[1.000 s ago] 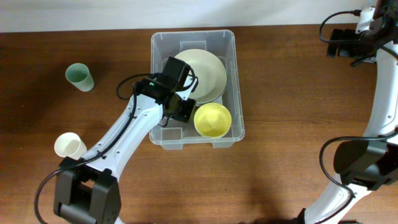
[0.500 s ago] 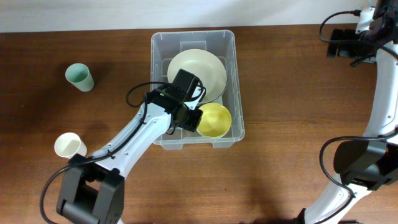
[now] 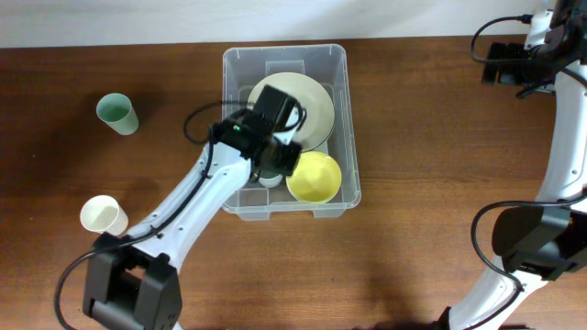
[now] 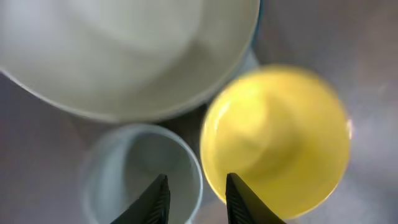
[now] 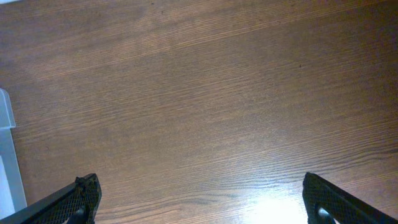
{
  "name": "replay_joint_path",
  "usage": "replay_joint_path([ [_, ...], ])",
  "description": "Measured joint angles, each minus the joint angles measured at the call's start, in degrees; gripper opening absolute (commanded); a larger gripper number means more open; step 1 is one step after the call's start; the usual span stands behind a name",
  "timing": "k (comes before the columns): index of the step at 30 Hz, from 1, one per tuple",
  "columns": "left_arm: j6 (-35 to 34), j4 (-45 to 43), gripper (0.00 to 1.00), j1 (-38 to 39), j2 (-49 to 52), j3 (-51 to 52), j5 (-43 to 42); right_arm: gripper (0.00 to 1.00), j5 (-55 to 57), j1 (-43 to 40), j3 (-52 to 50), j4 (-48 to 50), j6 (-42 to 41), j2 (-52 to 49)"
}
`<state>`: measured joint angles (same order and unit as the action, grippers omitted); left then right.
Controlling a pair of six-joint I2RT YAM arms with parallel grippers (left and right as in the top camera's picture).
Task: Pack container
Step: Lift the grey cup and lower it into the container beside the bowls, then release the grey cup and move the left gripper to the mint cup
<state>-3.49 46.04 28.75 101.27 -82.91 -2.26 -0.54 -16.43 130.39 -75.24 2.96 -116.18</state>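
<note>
Changed since a second ago: left gripper (image 4: 196, 199), then closed, now has its fingers (image 4: 157, 200) partly apart with nothing between them but air. They stand above the rim of a pale cup (image 4: 140, 174), which sits upright on the container floor. Container (image 3: 284, 48): clear bin at mid-table, holding three items. In its near half are the pale cup (image 3: 268, 180) at left and a yellow bowl (image 3: 314, 177) just beside it at right; in its far half is a cream plate (image 3: 307, 110), partly under the left gripper (image 3: 275, 163). Outside the container: a white cup (image 3: 103, 215) lies near-left of it, and a green cup (image 3: 117, 113) well to its left. Right gripper (image 5: 200, 202): jaws fully spread and empty, over bare table (image 5: 217, 93), far right of the container.
</note>
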Motion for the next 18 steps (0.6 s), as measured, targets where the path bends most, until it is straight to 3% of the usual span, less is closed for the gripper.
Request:
replay_joint_path([
  [3,0.00,3.54,0.32,0.02,0.04,-6.78,6.27,0.99,-0.02,0.00,0.00,-0.02,0.02,0.00],
  [7,0.11,5.22,0.53,-0.57,0.02,-13.09,18.69,0.99,0.00,0.00,0.00,-0.02,-0.02,0.00],
  [11,1.11,5.14,0.55,-5.35,0.02,-14.99,28.02,0.99,0.00,0.00,0.00,0.00,-0.02,0.00],
  [18,3.30,-0.90,0.57,-20.24,0.04,-15.13,29.77,0.99,0.00,0.00,0.00,0.00,-0.02,0.00],
])
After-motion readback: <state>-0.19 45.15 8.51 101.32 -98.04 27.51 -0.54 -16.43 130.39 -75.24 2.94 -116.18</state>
